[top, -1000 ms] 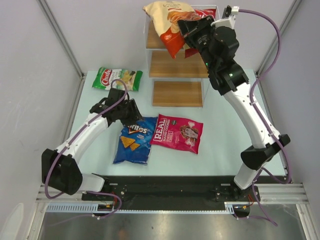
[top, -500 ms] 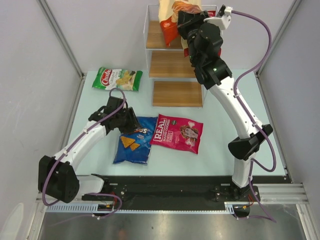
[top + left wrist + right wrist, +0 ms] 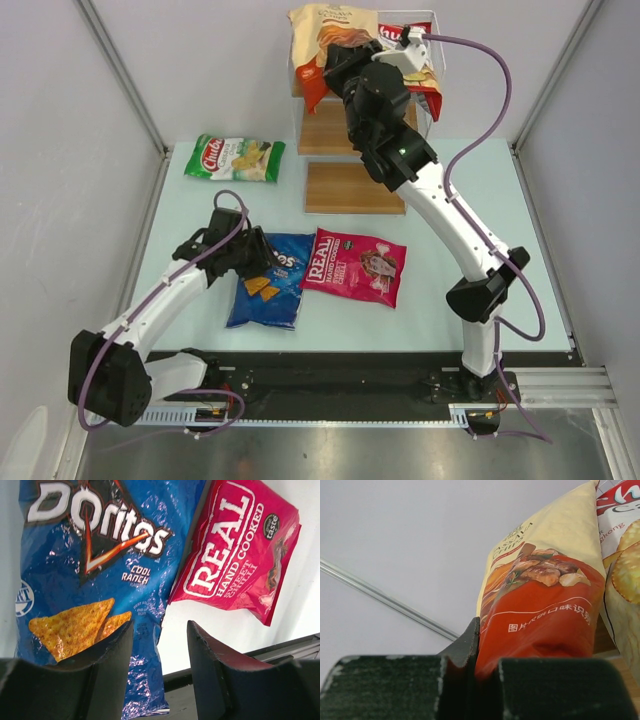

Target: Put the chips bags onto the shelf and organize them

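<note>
My right gripper is shut on the lower edge of the orange-and-cream chips bag, holding it upright at the left of the shelf's top tier. A red-and-white Chuba bag stands to its right on that tier. The shelf has bare middle and lower boards. My left gripper is open just above the blue Doritos bag. The pink Real bag lies beside it. The green Chuba bag lies at the far left.
Grey walls with metal posts close in the table on both sides. A black rail runs along the near edge by the arm bases. The right arm's cable loops beside the shelf.
The right arm has swung the orange-and-cream bag leftward across the top tier, uncovering the red Chuba bag. The left gripper has shifted slightly nearer over the Doritos bag.
</note>
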